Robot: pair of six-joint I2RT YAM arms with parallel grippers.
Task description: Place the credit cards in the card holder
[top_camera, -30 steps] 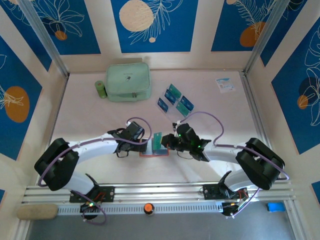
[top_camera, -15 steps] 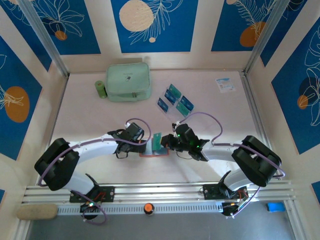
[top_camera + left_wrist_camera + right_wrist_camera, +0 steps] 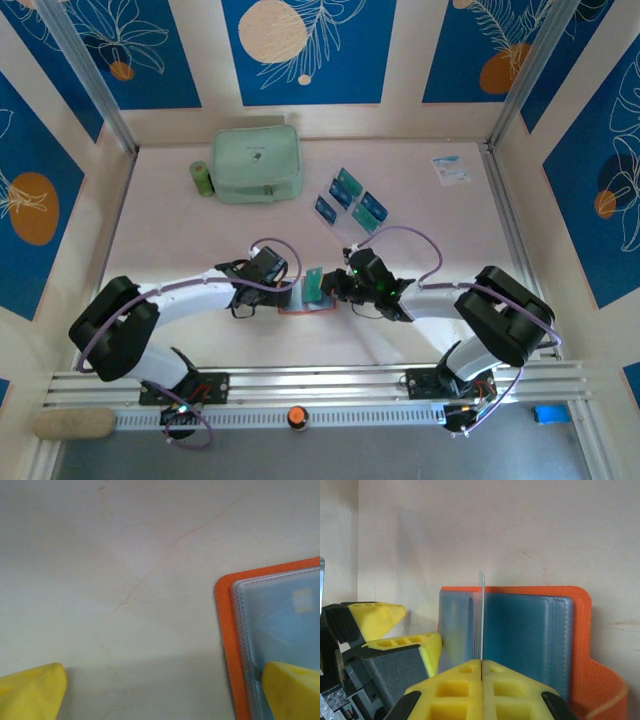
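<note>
The orange card holder (image 3: 300,305) lies open on the table between the two arms, its clear sleeves (image 3: 525,630) facing up. My right gripper (image 3: 481,662) is shut on one teal credit card (image 3: 314,284), held upright on its edge over the middle of the holder (image 3: 580,625). My left gripper (image 3: 160,680) is open wide at the holder's left side. One of its yellow fingertips (image 3: 292,687) presses on a sleeve by the orange border (image 3: 225,630), while the other (image 3: 30,690) is over bare table. Several more credit cards (image 3: 350,198) stand further back.
A mint-green zip pouch (image 3: 257,163) and a small green roll (image 3: 202,178) are at the back left. A white-and-blue leaflet (image 3: 450,168) lies at the back right. Metal rails run along both sides of the table.
My right arm has edged a little to the left, carrying the card further over the holder. The left arm has barely moved.
</note>
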